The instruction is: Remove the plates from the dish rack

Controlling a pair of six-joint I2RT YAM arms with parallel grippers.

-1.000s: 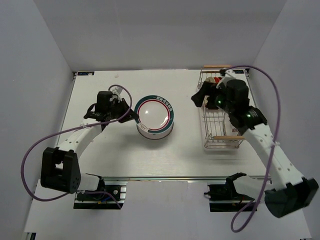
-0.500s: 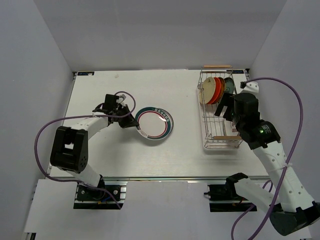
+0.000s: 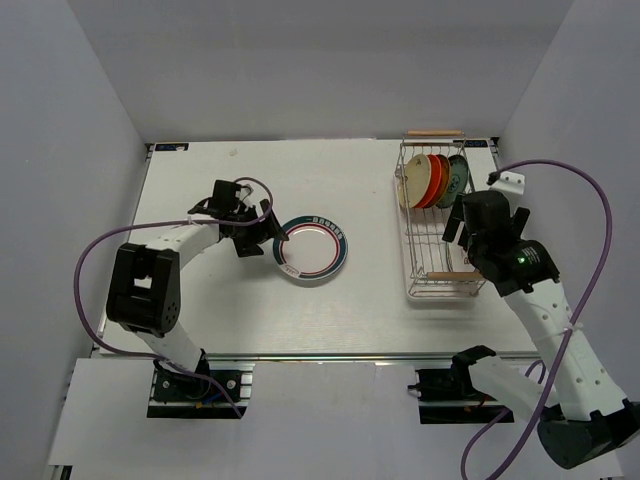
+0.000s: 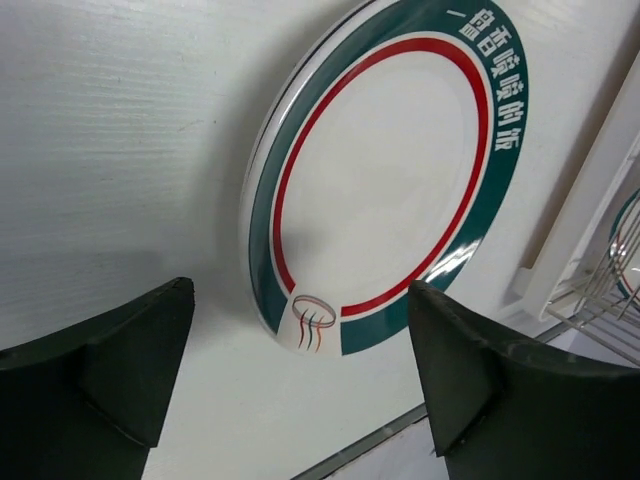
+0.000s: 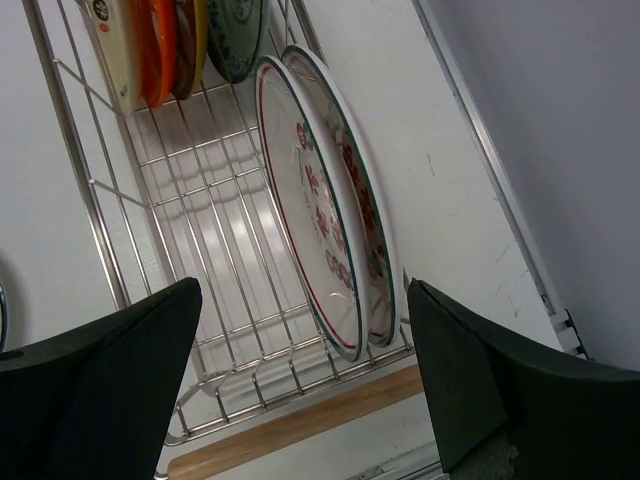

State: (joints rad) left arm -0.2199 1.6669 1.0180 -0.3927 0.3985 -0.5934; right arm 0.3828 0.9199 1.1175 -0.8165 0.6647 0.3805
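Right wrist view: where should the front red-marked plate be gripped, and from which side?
Pinch the top rim of the front red-marked plate, coming down from above. It stands on edge in the dish rack, close beside a second plate; wires fence its lower edge, so probably only the rim is free.

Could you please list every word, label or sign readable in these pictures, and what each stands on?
White Chinese characters on the green rim band of the round white plate with the red ring: too skewed to read reliably.
Small striped emblem on the same rim: no letters.
Dark mark on the cream plate in the chrome wire dish rack: too small to read.
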